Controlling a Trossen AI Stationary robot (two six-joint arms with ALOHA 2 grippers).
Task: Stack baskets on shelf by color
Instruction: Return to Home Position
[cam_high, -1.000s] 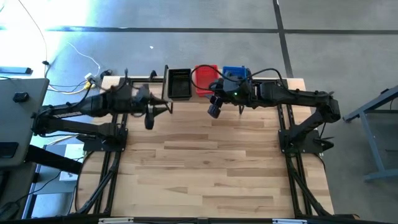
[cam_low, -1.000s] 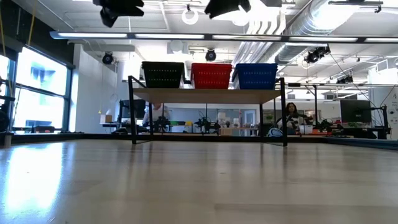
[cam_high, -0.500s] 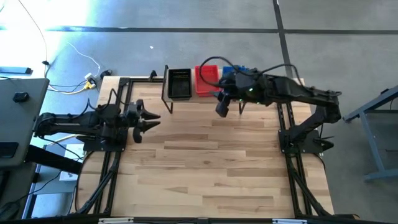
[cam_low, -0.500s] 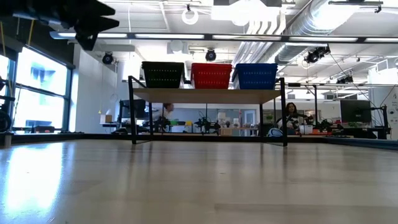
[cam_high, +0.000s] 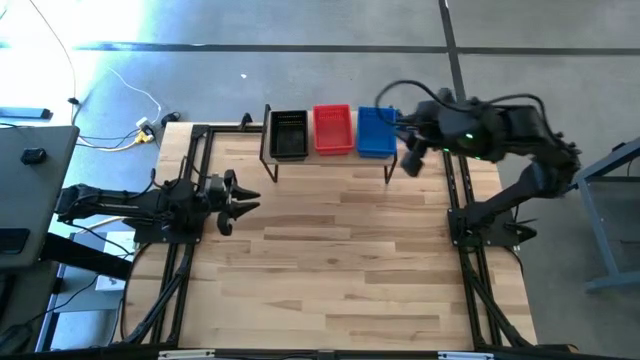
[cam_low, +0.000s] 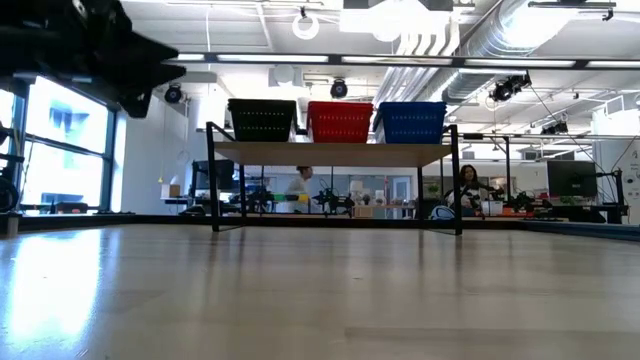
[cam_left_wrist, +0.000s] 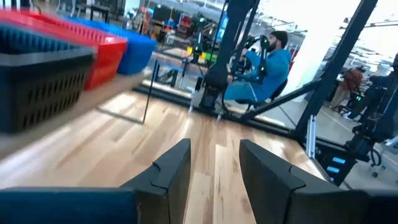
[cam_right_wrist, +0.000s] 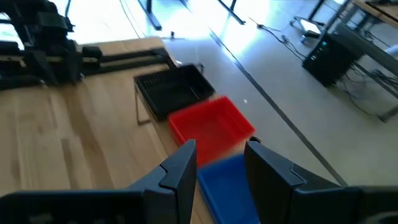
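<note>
Grippers come first. The left gripper (cam_high: 247, 195) hangs over the large pale wooden tabletop (cam_high: 330, 270), close to its own arm's base. Its two dark fingers are parted with nothing between them. The right gripper (cam_high: 408, 163) is likewise spread and empty. Both being empty and off the load probably means the sorting is finished and the arms are heading to rest.

Close beside the left gripper stands the low shelf with a light plank top and thin black legs (cam_low: 335, 153). The right gripper hovers just past that shelf's end. On the plank, side by side and touching or nearly so, sit the perforated plastic baskets. The blue stack (cam_high: 375, 131) is nearest the right gripper, the red stack (cam_high: 333, 130) is beyond it, and the black stack (cam_high: 289, 134) is farthest. Each colour has its own spot, so like nests in like.

How many baskets each stack holds cannot be counted. The left wrist view shows them smeared. The right gripper is missing from the low view. A seated person in a teal top (cam_left_wrist: 267, 62) is in the room beyond.
</note>
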